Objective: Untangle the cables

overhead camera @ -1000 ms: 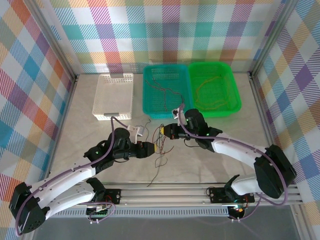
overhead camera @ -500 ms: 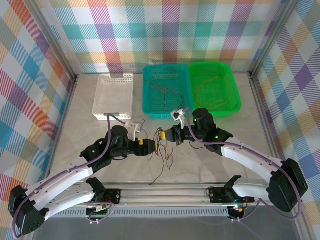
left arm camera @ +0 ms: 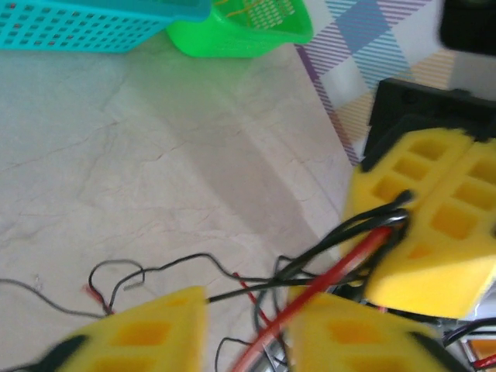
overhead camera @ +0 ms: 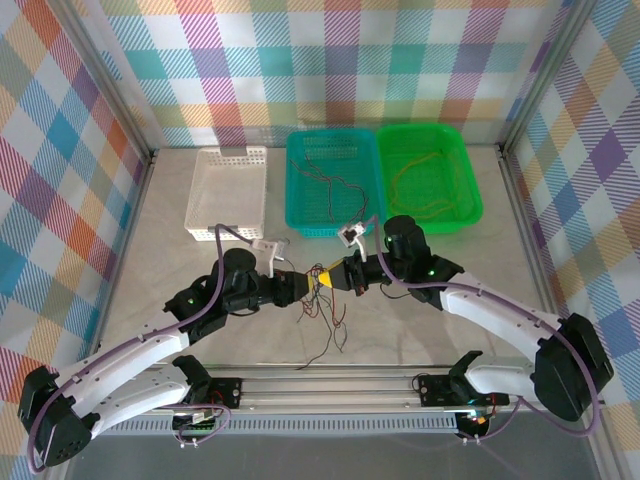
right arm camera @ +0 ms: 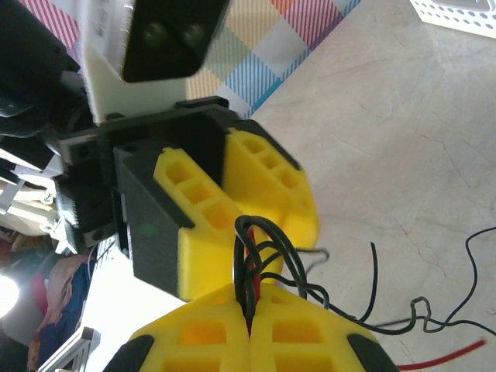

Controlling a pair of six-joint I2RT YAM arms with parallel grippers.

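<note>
1. While the right gripper point(overhead camera: 338, 278) and the left gripper point(overhead camera: 314, 284) meet tip to tip above the middle of the table point(overhead camera: 440, 320), the tangled cables point(overhead camera: 326, 318) hang between them. The loose ends trail down onto the surface just below.
2. Right gripper: its yellow pads point(right arm camera: 302, 333) are pressed fully together and pinch a small bunch of black strands and one red strand point(left arm camera: 341, 271). A black loop point(right arm camera: 256, 232) stands up just above the pinch.
3. Left gripper: its pads point(left arm camera: 147, 329) stand partly apart with a visible gap. The red strand and some black ones run through that gap, and nothing looks clamped there.
4. Cables elsewhere: a few dark strands lie in the teal basket point(overhead camera: 296, 190) and yellow-orange ones in the green basket point(overhead camera: 470, 190), both at the far side. The white basket point(overhead camera: 200, 200) beside them appears to hold none.
5. Step in hand, as a judgement: one arm anchors the knot while the other positions itself to take a single strand from it.
6. Next move, as a judgement: the left pads need to shut on one strand alone, probably the red. The arms should then draw apart slowly, so the strand slides free instead of tightening the loop.
</note>
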